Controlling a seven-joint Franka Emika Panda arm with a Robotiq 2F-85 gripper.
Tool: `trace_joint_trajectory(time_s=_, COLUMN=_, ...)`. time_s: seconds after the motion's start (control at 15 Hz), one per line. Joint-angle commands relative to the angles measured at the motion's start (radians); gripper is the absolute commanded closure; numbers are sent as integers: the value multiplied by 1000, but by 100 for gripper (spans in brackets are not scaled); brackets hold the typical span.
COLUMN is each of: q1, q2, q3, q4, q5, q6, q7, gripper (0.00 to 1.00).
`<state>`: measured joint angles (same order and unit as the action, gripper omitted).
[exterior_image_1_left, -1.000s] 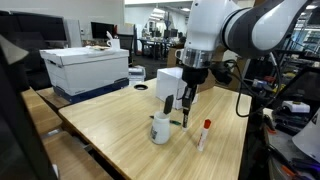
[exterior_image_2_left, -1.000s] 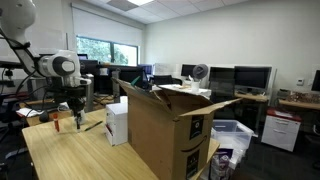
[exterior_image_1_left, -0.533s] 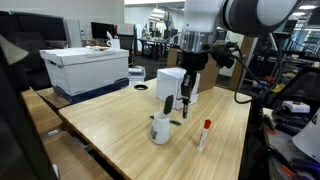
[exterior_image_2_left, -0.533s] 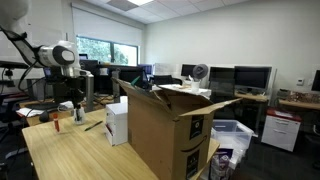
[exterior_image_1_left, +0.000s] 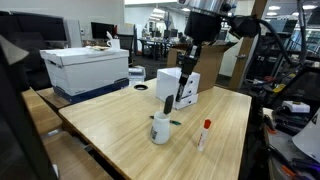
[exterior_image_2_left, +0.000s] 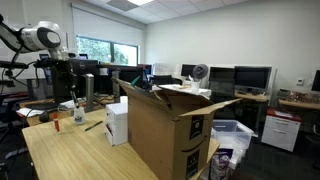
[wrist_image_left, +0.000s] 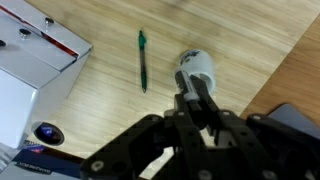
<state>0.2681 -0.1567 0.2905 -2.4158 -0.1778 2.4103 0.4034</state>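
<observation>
My gripper (exterior_image_1_left: 187, 76) hangs high above the wooden table (exterior_image_1_left: 120, 125), shut on a black marker (exterior_image_1_left: 184, 93) that points down. In the wrist view the gripper (wrist_image_left: 198, 110) clamps the marker (wrist_image_left: 190, 88), whose tip aims at a white mug (wrist_image_left: 196, 67) far below. The mug (exterior_image_1_left: 160, 129) stands near the table's middle in an exterior view. A green pen (wrist_image_left: 142, 60) lies on the wood beside the mug. A red-capped marker (exterior_image_1_left: 205, 132) stands a little farther off.
A white box (exterior_image_1_left: 179, 84) stands on the table behind the gripper and shows as a white box (wrist_image_left: 30, 75) in the wrist view. A larger white bin (exterior_image_1_left: 85, 66) sits at the table's far end. An open cardboard box (exterior_image_2_left: 165, 130) fills the foreground.
The arm has risen straight up from just above the table beside the mug, carrying the black marker. The mug, pen and red-capped marker have not moved.
</observation>
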Motion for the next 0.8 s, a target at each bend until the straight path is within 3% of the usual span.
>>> trace_joint_trajectory(time_s=0.0, q1=2, q2=-91, q3=32, q4=-46, q5=-16, q6=28, q7=-19, gripper=91)
trace_joint_trajectory(time_s=0.73, q1=3, q2=-48, q3=37, q4=-89, q5=52, q6=218, q7=-112, gripper=91)
